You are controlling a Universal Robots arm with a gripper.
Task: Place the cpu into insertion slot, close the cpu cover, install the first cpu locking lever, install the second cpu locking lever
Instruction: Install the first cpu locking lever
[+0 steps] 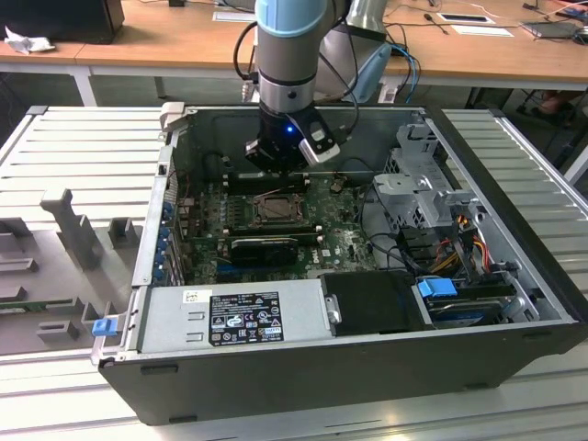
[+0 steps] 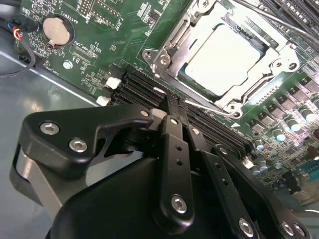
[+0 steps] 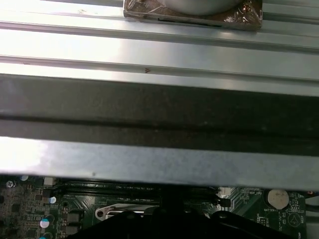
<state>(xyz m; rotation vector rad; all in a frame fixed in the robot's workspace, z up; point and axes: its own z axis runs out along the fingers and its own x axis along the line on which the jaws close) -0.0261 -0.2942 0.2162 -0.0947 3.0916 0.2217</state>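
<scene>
The cpu (image 2: 222, 56) lies seated in the insertion slot (image 2: 167, 37) of the green motherboard (image 2: 104, 35), with the cpu cover (image 2: 279, 62) closed around it. The gripper (image 2: 175, 110), fingers pressed together and holding nothing, hangs just beside the slot, over the black memory slots (image 2: 142, 87).

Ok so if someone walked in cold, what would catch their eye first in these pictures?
Probably the open computer case, with the robot arm reaching down into it over the green motherboard. In the second wrist view, the pale silver cpu sits in the insertion slot, with the black gripper close beside it, fingers together.
</scene>
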